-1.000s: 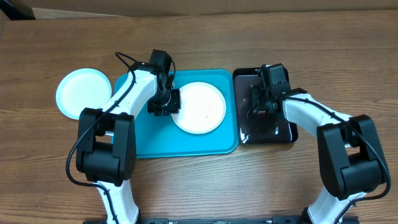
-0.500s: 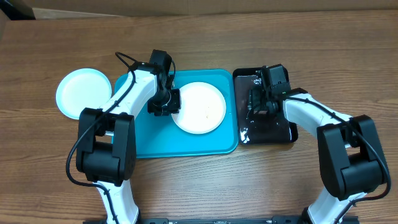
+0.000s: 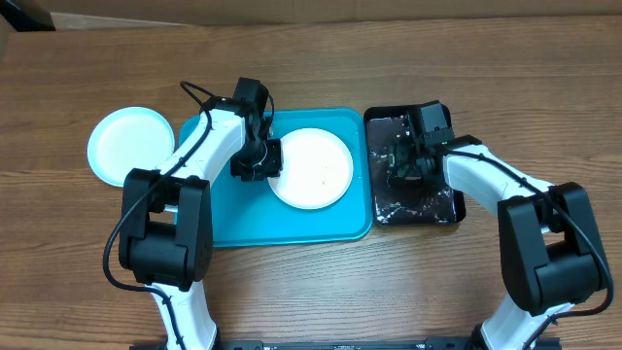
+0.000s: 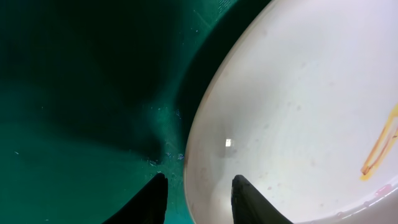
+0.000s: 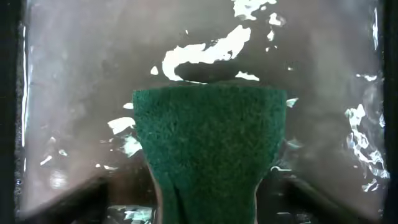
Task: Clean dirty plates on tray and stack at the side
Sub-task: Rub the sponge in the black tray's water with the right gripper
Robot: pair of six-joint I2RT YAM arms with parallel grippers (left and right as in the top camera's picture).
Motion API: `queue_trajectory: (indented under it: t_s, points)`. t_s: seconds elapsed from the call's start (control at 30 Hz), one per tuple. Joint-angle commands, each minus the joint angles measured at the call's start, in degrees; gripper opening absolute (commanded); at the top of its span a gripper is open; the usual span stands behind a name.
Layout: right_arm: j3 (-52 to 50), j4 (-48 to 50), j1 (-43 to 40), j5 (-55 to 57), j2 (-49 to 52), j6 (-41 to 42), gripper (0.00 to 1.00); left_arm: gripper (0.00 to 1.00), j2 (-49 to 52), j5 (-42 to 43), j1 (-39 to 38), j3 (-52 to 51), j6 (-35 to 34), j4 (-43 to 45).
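The left fingers [image 4: 158, 196] straddled the nine o'clock rim of the white plate [image 4: 298, 112] on the turquoise tray [image 4: 74, 93], set narrow and apparently pinching it. The right fingers [image 5: 62, 202] were closed on the green sponge [image 5: 208, 143], gripping it between them in the wet black tray [image 5: 74, 74]. An orange-brown smear [image 4: 379, 146] marked the white plate, so I judged its cleaning unfinished. One pale plate [image 3: 124, 146] lay on the bench [image 3: 389, 58] at the tray's nine o'clock. No third plate showed.
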Motion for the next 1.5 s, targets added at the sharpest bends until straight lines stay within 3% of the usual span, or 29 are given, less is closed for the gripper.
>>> queue_trajectory:
  t_s: [0.0,0.13,0.23,0.43,0.5,0.57,0.67,0.77,0.83,0.93,0.97,1.1,1.23,1.33,1.4,1.47]
  points:
    - [1.79,0.11,-0.26,-0.68,0.07,0.28,0.98,0.36,0.72,-0.74,-0.11,-0.24,-0.15,0.09]
    - [3.19,-0.42,-0.24,-0.7,0.04,0.28,0.88,0.36,0.72,-0.74,-0.11,-0.24,-0.15,0.07]
    - [4.44,-2.27,-0.26,-0.68,0.04,0.28,0.67,0.36,0.72,-0.74,-0.11,-0.24,-0.15,0.09]
    - [4.74,-3.37,-0.26,-0.68,0.04,0.28,0.43,0.36,0.72,-0.74,-0.11,-0.24,-0.15,0.09]
    - [4.7,-3.74,-0.24,-0.68,0.04,0.28,0.44,0.36,0.72,-0.74,-0.11,-0.24,-0.15,0.09]
    - [4.68,-4.42,-0.24,-0.68,0.04,0.28,0.6,0.36,0.72,-0.74,-0.11,-0.24,-0.15,0.11]
    - [4.31,-4.76,-0.24,-0.68,0.07,0.28,0.72,0.36,0.72,-0.74,-0.11,-0.24,-0.15,0.09]
    - [2.99,-3.72,-0.24,-0.66,0.07,0.28,0.72,0.36,0.72,-0.72,-0.11,-0.24,-0.17,0.11]
    - [2.4,-3.06,-0.24,-0.68,0.07,0.28,0.59,0.36,0.72,-0.74,-0.11,-0.24,-0.17,0.11]
    - [2.58,-2.64,-0.26,-0.68,0.04,0.28,0.08,0.36,0.72,-0.72,-0.11,-0.24,-0.17,0.13]
    - [2.91,-2.75,-0.24,-0.68,0.04,0.26,0.04,0.36,0.72,-0.72,-0.11,-0.24,-0.17,0.26]
    - [6.25,-6.51,-0.24,-0.66,-0.35,0.04,0.04,0.33,0.72,-0.74,-0.11,-0.24,-0.15,1.03]
    - [11.58,-13.42,-0.24,-0.66,-1.03,0.04,0.04,0.17,0.72,-0.74,-0.11,-0.24,-0.15,2.71]
    - [15.39,-18.34,-0.26,-0.68,-1.14,0.04,0.04,0.15,0.72,-1.05,-0.11,-0.24,-0.15,4.44]
    - [16.9,-20.68,-0.26,-0.66,-1.14,0.04,0.04,0.04,0.72,-1.2,-0.11,-0.24,-0.15,5.18]
    - [17.25,-21.81,-0.26,-0.68,-1.14,0.04,0.04,0.04,0.72,-1.16,-0.11,-0.24,-0.17,5.4]
